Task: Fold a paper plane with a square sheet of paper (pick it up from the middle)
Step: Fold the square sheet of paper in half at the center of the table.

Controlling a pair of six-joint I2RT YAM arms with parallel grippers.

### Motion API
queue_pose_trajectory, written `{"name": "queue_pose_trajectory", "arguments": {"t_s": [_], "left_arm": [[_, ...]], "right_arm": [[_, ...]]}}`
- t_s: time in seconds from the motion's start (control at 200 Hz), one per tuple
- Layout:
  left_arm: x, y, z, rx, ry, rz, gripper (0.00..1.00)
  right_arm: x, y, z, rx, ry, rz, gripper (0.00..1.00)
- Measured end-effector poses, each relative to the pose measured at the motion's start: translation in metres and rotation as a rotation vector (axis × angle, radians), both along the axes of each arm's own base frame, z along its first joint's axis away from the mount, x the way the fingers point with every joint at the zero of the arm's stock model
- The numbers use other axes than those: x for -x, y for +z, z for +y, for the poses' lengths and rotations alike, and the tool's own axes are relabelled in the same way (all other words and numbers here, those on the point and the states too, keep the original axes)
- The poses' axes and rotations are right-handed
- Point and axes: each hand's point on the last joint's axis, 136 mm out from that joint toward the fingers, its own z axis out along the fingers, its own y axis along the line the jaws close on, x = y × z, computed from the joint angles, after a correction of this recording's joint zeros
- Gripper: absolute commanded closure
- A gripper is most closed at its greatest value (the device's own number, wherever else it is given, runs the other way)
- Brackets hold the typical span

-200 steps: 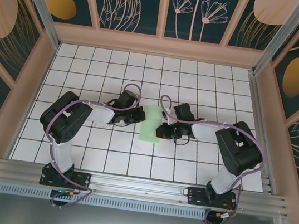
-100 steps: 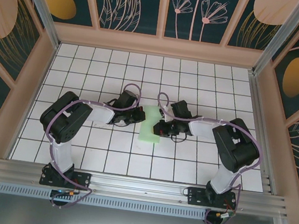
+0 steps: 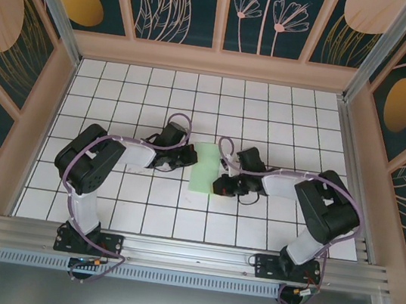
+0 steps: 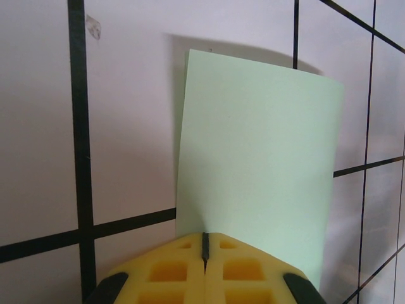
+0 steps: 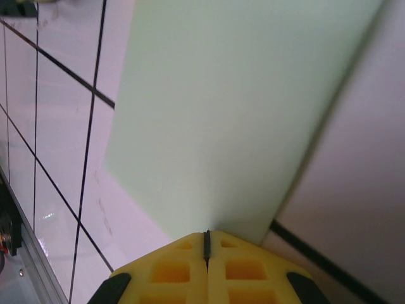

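The square sheet of paper is pale mint green and lies on the tiled table as a narrow rectangle, one tile wide and two long. My left gripper is shut, and its tips rest at the sheet's left edge. My right gripper is also shut, with its tips at the right edge near the front end. In the left wrist view the yellow fingers meet over the paper. The right wrist view shows the gripper closed against the paper. Whether either one pinches the sheet I cannot tell.
The white grid table stretches out around the paper. Patterned walls close in the back and both sides. A metal rail runs along the near edge by the arm bases.
My right gripper has slid along the paper's right edge toward the near end. The left arm and the paper have stayed put.
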Motion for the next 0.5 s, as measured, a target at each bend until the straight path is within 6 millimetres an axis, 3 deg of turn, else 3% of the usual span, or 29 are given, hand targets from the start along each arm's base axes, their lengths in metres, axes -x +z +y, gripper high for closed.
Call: {"name": "queue_pose_trajectory", "arguments": {"t_s": [0.26, 0.5], "left_arm": [[-0.001, 0.001, -0.001, 0.0, 0.0, 0.004, 1.0], [-0.011, 0.01, -0.004, -0.062, -0.05, -0.031, 1.0]], "right_arm": [[0.007, 0.009, -0.007, 0.01, -0.03, 0.007, 1.0], [-0.032, 0.046, -0.019, -0.027, -0.246, -0.074, 1.0]]}}
